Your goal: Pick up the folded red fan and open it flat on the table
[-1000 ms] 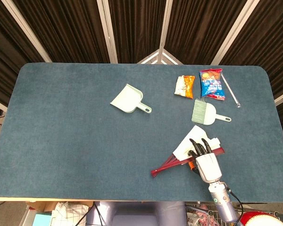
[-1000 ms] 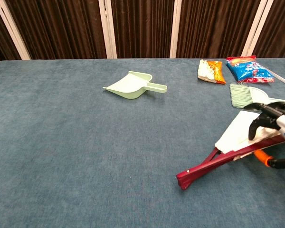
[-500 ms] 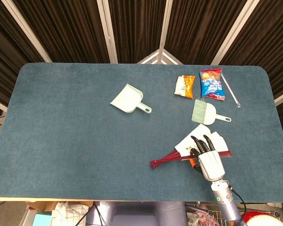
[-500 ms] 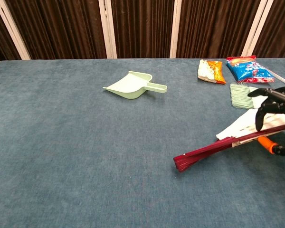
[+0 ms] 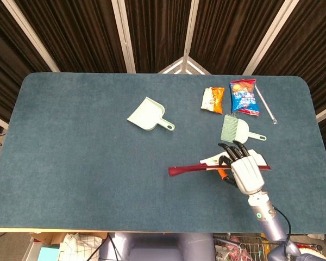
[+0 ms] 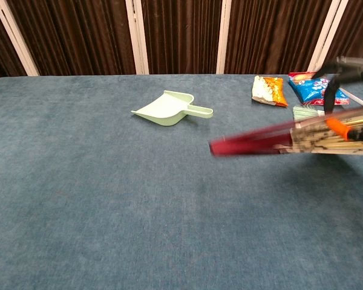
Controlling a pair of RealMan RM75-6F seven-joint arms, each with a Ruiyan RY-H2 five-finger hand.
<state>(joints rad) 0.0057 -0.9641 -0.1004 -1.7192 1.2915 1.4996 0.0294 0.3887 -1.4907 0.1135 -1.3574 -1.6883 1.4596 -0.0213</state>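
One robot hand is in play, the right one, and it grips the red fan near its wide end, dark fingers curled over the top of it. From the head view the fan runs nearly level, left to right, its narrow red tip out to the left and a sliver of white leaf peeking out along the upper edge by the fingers. An orange piece on the robot hand shows just under the fan. From the chest view the fan is up off the blue worktop, blurred, a red streak with a pale patterned stretch towards the right edge. It looks mostly folded, only slightly spread. Elsewhere on the worktop, a pale green dustpan sits well left of the fan, handle pointing right. A small pale green brush lies just beyond the robot hand, bristles to the left. Farther back sit an orange snack packet and a blue snack packet side by side, with a thin metal rod lying right beside the blue one. Dark curtains with pale vertical strips hang behind the worktop. No sign of the left robot hand in either view.
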